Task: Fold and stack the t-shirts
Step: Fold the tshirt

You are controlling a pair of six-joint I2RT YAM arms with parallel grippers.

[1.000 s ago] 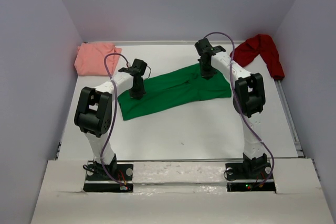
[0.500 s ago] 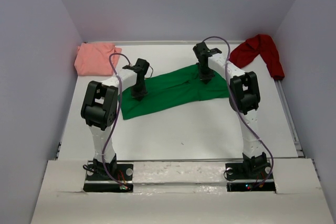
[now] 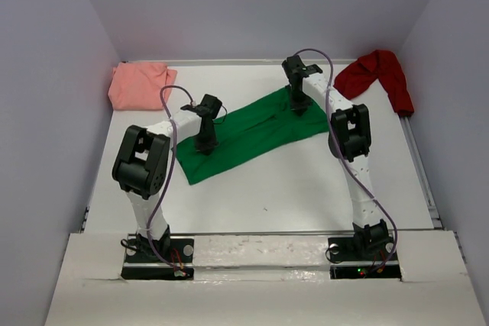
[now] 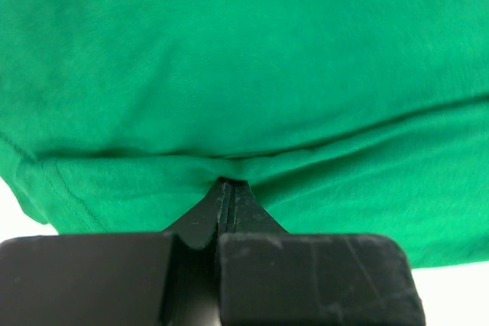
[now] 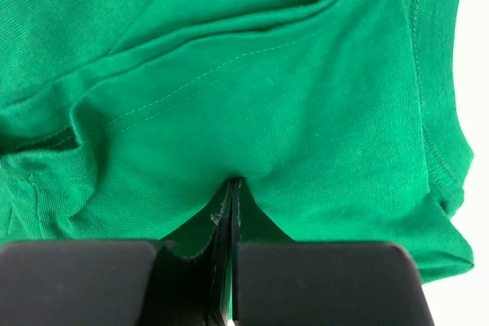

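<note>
Green t-shirt (image 3: 252,131) lies on the table (image 3: 306,188), its long axis slanting from near-left to far-right. The left gripper (image 3: 206,147) and right gripper (image 3: 299,108) each pinch its cloth.

Green t-shirt (image 4: 244,74) cropped in wrist cams; pinched fold prob. hidden.

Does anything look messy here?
Yes. The red shirt is bunched up in the far right corner, and the pink shirt lies folded in the far left one. The green shirt lies slanted across the middle, pinched by the left hand and right hand.
</note>
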